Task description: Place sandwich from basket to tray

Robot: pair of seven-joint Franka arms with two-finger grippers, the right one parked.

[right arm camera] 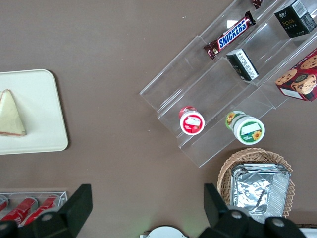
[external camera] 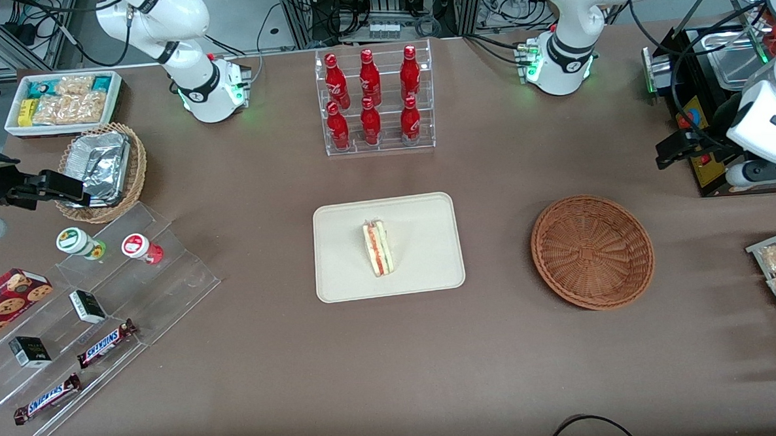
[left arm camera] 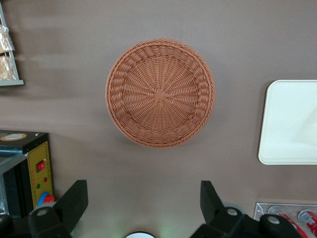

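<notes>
Lying on the tray (external camera: 423, 269) mid-surface, front view: sandwich (external camera: 378, 247), cut edge up; basket (external camera: 592, 252) sits empty toward working arm's end. Left wrist view: pincer (left arm camera: 141, 206) wide open w/ nothing held, above surface near basket (left arm camera: 160, 93). Right wrist view: sandwich (right arm camera: 11, 115) on tray (right arm camera: 44, 124).

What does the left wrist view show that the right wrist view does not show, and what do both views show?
Of the two, only the left wrist view shows the basket, which is empty, and the gripper above the table, nearer to the arm bases than the basket, its fingers open and holding nothing. Of the two, only the right wrist view shows the sandwich lying on the tray, the foil-lined basket and the Snickers bar. Both views show part of the tray and the brown table.
</notes>
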